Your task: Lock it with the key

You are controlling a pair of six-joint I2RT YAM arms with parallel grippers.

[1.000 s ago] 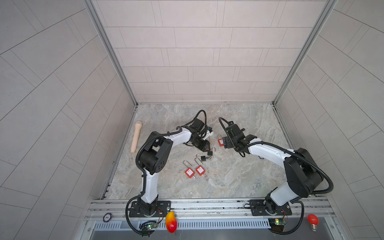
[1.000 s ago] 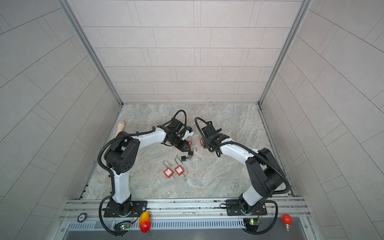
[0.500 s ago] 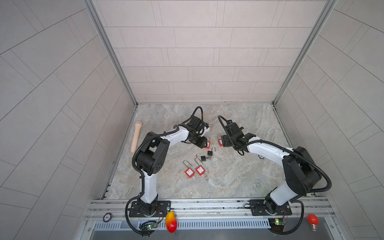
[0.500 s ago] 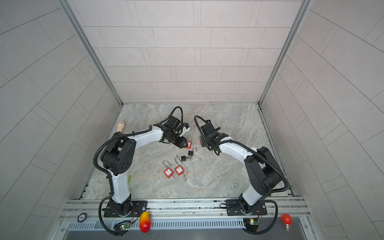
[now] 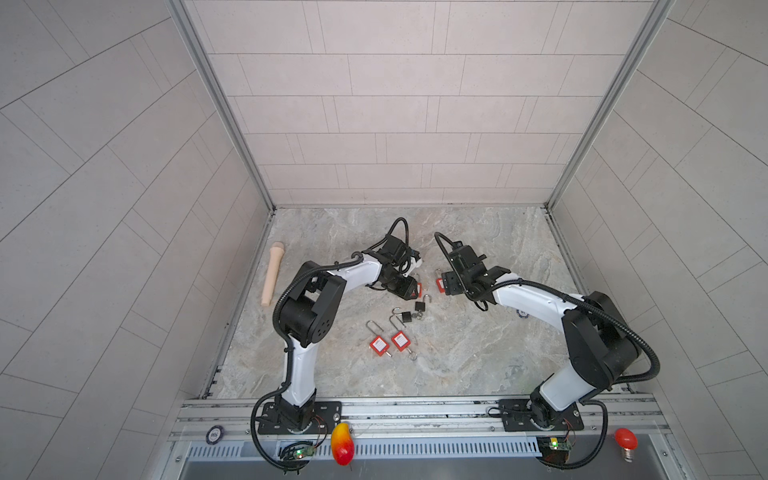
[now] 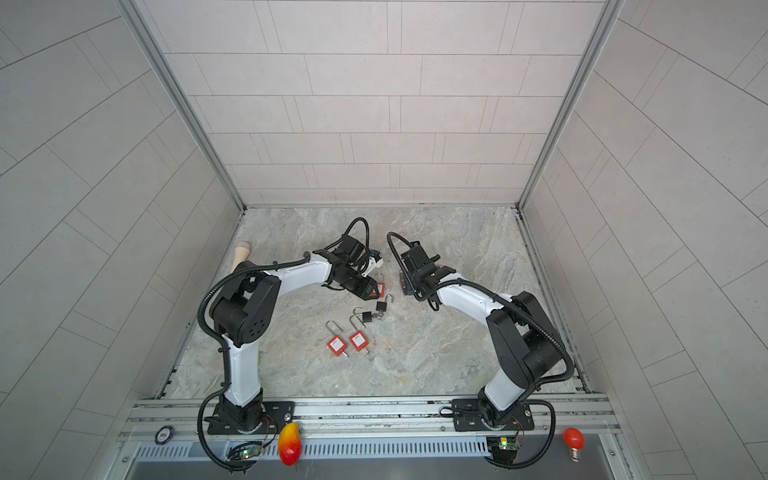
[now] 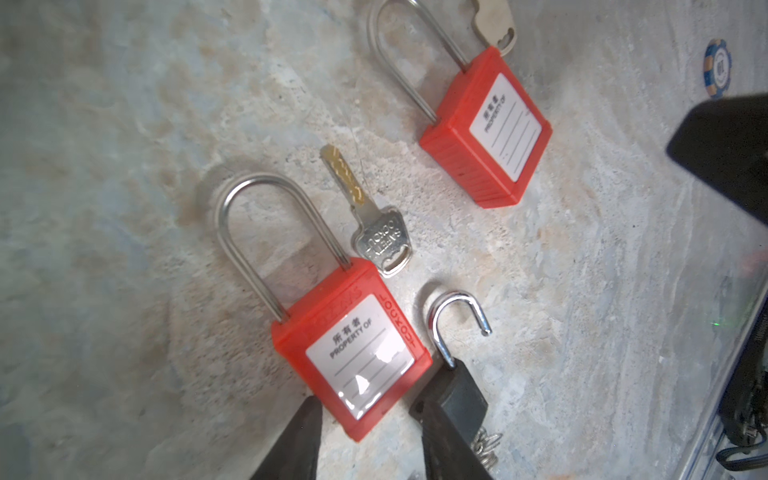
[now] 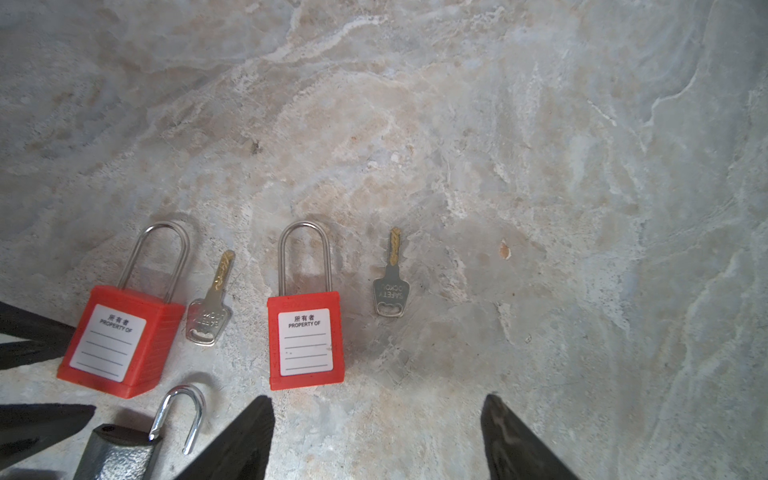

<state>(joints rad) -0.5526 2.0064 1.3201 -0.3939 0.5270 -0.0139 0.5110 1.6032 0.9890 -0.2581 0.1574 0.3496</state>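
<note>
left gripper (image 7: pixel 365 400): jaws parted, straddling the bottom corner of the left-hand red padlock (image 7: pixel 353 353); whether the fingers touch it cannot be told.
right gripper (image 8: pixel 378 398): jaws spread wide over bare marble, just beside the base of the right-hand red padlock (image 8: pixel 305 340), gripping neither lock nor key.
left-hand red padlock: mid-slab, lying flat, label up, both shackle legs down in the body.
right-hand red padlock: just beside it, also flat, shackle legs down.
inner key (image 7: pixel 374 224): loose on the slab between the two, in neither keyhole.
outer key (image 8: pixel 390 278): loose beside the right-hand red padlock, on its far side from the other lock.
in the way: black padlock (image 7: pixel 461 395), shackle swung open, against a left gripper finger, a key ring (image 7: pixel 486 444) beside it; second black padlock (image 5: pixel 406 318) close by, toward the front edge.
further off: two more red padlocks (image 5: pixel 377 345) toward the front edge; beige rod (image 5: pixel 272 274) along the left edge; poker chip (image 7: pixel 717 68) by the right arm.
surface: marble slab (image 5: pixel 478 357), grey-beige, veined.
room: pale tiled walls (image 5: pixel 395 104) on three sides; rail (image 5: pixel 415 409) along the front edge bearing both arms.
</note>
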